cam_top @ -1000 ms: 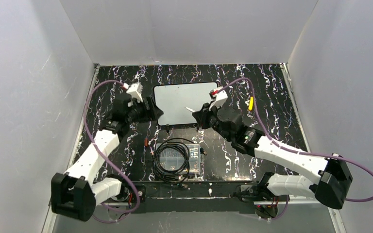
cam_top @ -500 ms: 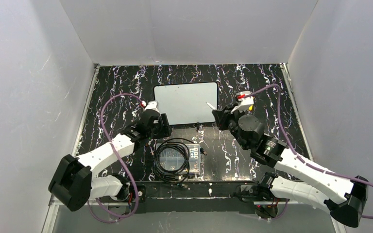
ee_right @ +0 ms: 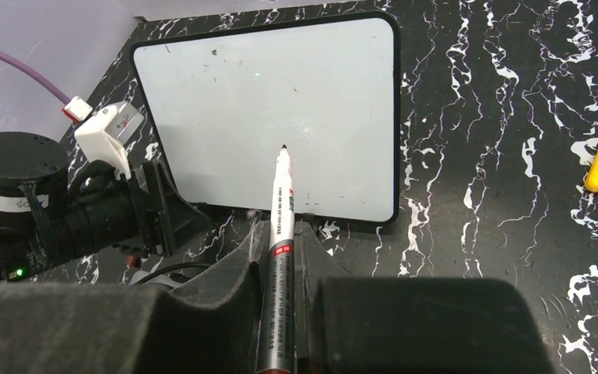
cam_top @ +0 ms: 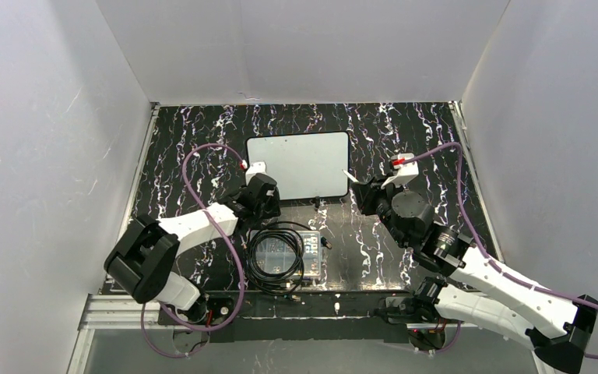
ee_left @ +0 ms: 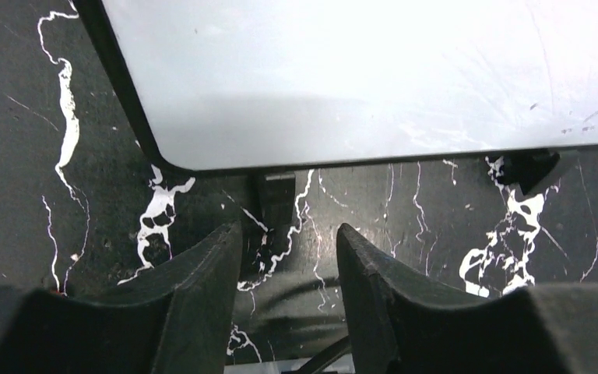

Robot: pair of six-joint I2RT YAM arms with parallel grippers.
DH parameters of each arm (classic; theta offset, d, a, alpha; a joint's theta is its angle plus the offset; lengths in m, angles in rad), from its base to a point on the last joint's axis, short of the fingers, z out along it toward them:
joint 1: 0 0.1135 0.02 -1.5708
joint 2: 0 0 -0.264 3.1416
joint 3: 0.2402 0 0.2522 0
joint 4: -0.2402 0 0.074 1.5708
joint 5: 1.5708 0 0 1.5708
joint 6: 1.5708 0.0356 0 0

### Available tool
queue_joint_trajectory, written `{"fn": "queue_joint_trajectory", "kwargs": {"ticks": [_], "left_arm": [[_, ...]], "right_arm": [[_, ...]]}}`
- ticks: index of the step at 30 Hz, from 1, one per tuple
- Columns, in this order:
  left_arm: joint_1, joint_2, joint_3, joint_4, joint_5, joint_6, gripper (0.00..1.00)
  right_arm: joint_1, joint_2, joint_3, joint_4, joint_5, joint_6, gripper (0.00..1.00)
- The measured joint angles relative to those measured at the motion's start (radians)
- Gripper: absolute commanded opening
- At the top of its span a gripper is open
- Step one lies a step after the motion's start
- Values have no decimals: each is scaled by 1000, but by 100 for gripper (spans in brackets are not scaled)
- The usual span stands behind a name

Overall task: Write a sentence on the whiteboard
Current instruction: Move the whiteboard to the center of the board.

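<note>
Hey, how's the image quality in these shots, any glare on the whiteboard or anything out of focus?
Left wrist view: the whiteboard blows out to plain white at upper right, with a soft grey shadow band lower down; the left gripper looks soft-edged. Right wrist view: board evenly lit, marker sharp, the right gripper padding blurred. Top view: no glare on the board.

The whiteboard (cam_top: pixel 298 165) lies far-centre on the desk (cam_top: pixel 195 132), with the cable box (cam_top: pixel 284 255) nearer. The left end effector (ee_left: pixel 288 234) is at its near-left corner, the right end effector (ee_right: pixel 280 257) at its near-right.
</note>
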Motion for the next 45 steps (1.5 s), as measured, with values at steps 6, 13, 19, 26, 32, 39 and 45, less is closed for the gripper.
{"fn": "queue_joint_trajectory", "kwargs": {"ticks": [6, 13, 19, 26, 32, 39, 45], "left_arm": [[-2, 52, 49, 6, -43, 23, 32], [-6, 89, 63, 6, -66, 38, 32], [-12, 120, 72, 6, -80, 40, 30], [-21, 156, 75, 6, -106, 56, 14], [-36, 158, 76, 0, -133, 65, 5], [-67, 159, 81, -28, -163, 41, 0], [-119, 159, 97, -85, -191, -41, 2]], "right_arm": [[0, -6, -3, -18, 4, 0, 1], [0, -8, -5, -21, 5, 0, 1], [0, -7, -5, -21, 5, 0, 1], [0, -7, -5, -21, 5, 1, 1], [0, -7, -5, -23, 4, 3, 1], [0, -9, -5, -29, 3, 10, 1], [0, -16, -16, -31, 2, 24, 1]]}}
